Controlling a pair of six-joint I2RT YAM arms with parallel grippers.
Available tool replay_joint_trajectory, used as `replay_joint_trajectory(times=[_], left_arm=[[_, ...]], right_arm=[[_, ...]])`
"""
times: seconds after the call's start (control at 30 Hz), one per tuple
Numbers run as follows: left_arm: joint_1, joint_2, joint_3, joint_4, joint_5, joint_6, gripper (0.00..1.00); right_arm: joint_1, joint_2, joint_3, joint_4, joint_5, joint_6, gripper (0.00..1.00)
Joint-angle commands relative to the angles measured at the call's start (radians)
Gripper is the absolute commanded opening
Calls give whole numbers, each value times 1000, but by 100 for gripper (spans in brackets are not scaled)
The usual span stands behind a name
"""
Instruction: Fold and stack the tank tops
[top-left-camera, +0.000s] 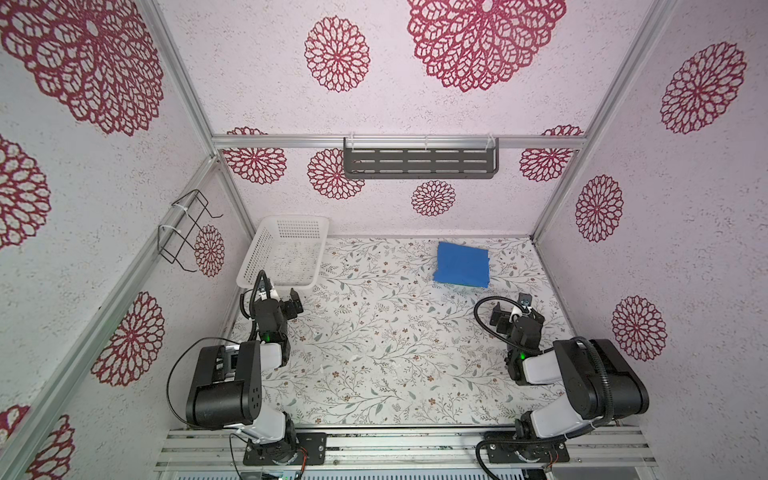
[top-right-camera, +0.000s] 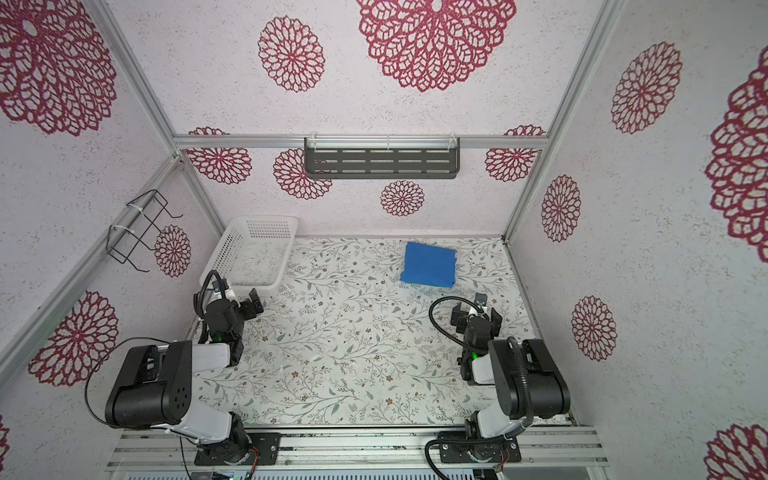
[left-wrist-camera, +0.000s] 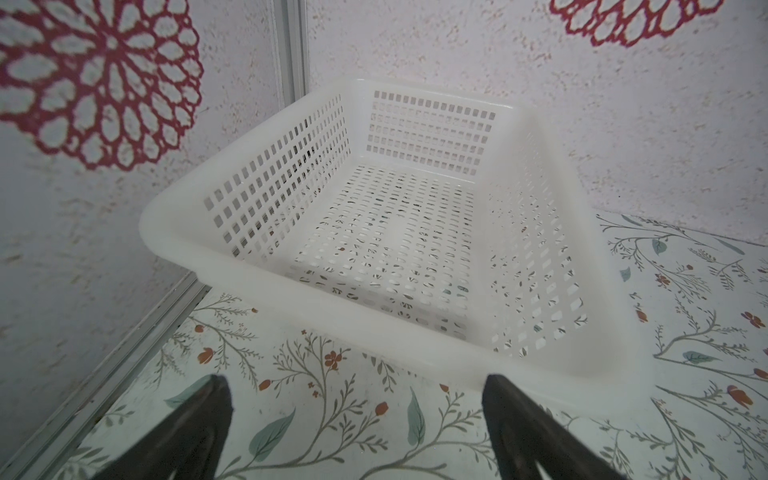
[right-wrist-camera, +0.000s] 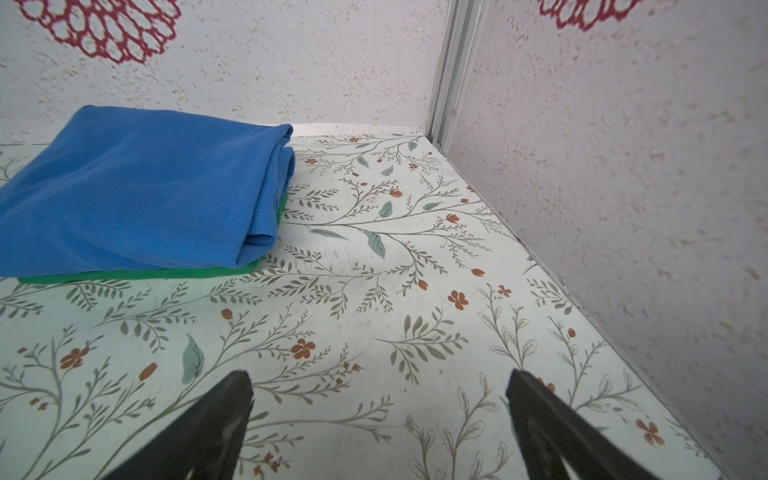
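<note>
Tank tops (top-left-camera: 462, 264) are sitting folded and stacked on the table (top-left-camera: 374, 353), far right: blue tank top (right-wrist-camera: 137, 187) lying over green tank top (right-wrist-camera: 166, 273). Empty left gripper (left-wrist-camera: 355, 384), facing the white basket (left-wrist-camera: 166, 224), and right gripper (right-wrist-camera: 378, 376) are hanging spread apart. Task is looking done.

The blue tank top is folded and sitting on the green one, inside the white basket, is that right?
Not inside the basket. The blue tank top is folded and sits on the green tank top, but on the floral table, well apart from the white basket, as both top views show. The left wrist view shows nothing in the basket.
</note>
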Motion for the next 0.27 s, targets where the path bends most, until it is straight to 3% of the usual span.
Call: replay_joint_trajectory(times=[0.0,0.23], left_arm=[[-5,6,5,25,0,28,97],[-7,5,3,25,-1,27,97]], right_arm=[[-3,-9,21,37,-6,15,99],[-2,-13,16,44,-5,14,99]])
